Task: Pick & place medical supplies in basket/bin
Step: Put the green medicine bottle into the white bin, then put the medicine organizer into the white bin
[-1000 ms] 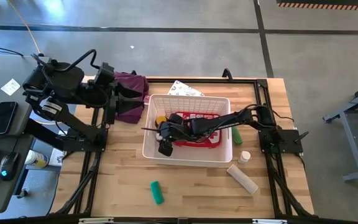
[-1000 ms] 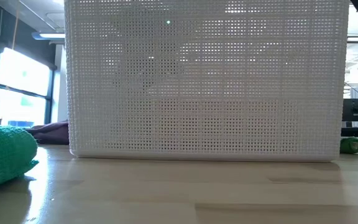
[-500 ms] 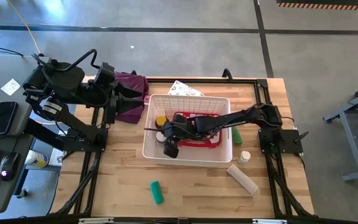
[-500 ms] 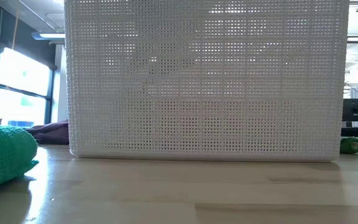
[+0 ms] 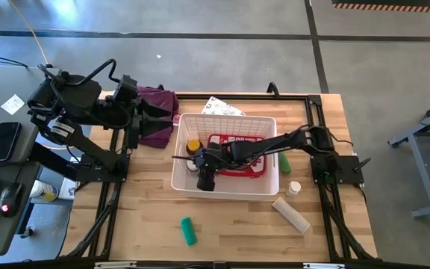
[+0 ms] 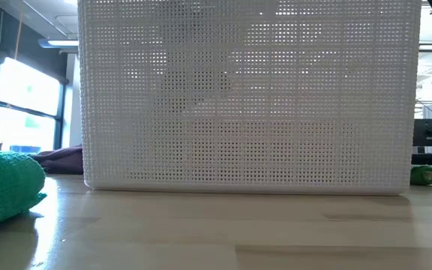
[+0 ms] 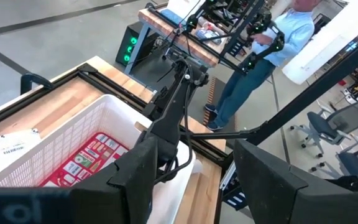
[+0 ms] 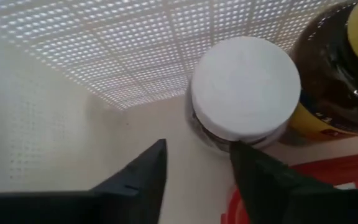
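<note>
The white basket (image 5: pixel 226 187) stands mid-table and fills the low view (image 6: pixel 246 97). Inside lie the red first-aid pouch (image 5: pixel 239 153) and, upright on the floor, the amber bottle (image 5: pixel 193 145) (image 8: pixel 337 74) and a white-capped bottle (image 8: pixel 244 84). My right gripper (image 5: pixel 204 178) (image 8: pixel 197 152) is open inside the basket, just short of that white-capped bottle. My left gripper (image 7: pixel 194 180) waits open over the purple cloth (image 5: pixel 157 116). On the table outside lie the green tube (image 5: pixel 284 162), another white-capped bottle (image 5: pixel 295 188), the beige roll (image 5: pixel 291 214) and the white packet (image 5: pixel 222 107). No pill organizer shows.
A green cloth roll (image 5: pixel 189 231) (image 6: pixel 6 184) lies on the near part of the table, left of centre. The right arm spans the basket's right rim. A person stands in the room beyond the table's right side. Bare wood shows along the near edge.
My right gripper has drifted a little toward the table's near side inside the basket and is still moving. The left arm has kept its place.
</note>
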You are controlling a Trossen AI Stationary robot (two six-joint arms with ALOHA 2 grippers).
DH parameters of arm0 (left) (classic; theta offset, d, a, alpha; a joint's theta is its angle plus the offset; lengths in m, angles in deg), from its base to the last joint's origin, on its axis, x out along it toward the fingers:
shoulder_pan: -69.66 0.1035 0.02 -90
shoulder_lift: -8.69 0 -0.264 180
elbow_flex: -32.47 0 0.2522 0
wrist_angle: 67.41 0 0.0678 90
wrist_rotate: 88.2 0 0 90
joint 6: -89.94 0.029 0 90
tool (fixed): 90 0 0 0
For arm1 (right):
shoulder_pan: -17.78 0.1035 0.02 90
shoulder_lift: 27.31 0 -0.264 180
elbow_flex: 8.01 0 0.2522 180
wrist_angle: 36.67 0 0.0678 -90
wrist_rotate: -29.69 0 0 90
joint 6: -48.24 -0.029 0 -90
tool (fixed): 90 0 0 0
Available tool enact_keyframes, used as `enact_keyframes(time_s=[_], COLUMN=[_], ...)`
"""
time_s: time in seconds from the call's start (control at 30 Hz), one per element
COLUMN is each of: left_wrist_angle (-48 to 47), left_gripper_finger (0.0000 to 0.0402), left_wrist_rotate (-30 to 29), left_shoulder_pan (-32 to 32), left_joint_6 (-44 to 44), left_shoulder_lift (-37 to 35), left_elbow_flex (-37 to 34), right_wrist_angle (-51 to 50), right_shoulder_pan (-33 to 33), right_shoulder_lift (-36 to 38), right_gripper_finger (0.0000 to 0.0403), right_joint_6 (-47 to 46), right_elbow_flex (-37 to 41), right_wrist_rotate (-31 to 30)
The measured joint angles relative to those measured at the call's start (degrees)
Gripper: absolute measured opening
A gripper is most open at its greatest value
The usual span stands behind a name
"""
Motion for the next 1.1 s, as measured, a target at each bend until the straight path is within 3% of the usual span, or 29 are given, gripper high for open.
enact_keyframes(time_s=[0.3,0.37,0.6,1.1], left_wrist_angle=[-0.02,-0.02,-0.02,0.02], left_gripper_finger=[0.0246,0.0246,0.0246,0.0246], left_wrist_rotate=[-0.13,-0.15,-0.17,-0.59], left_shoulder_pan=[0.00,0.00,0.00,0.00], left_joint_6=[0.00,0.00,0.00,0.47], left_shoulder_lift=[0.00,0.00,0.00,0.00], left_elbow_flex=[0.00,0.00,0.00,0.00], right_wrist_angle=[1.04,1.76,2.51,-1.70], right_shoulder_pan=[-1.12,-1.68,-2.86,-2.77], right_shoulder_lift=[-0.17,-0.67,-1.43,3.71], right_gripper_finger=[0.0019,0.0005,0.0024,0.0005], right_joint_6=[0.09,0.09,-1.01,-0.96], right_elbow_flex=[0.00,0.00,-0.11,0.09], right_wrist_rotate=[-1.14,-1.06,0.82,7.10])
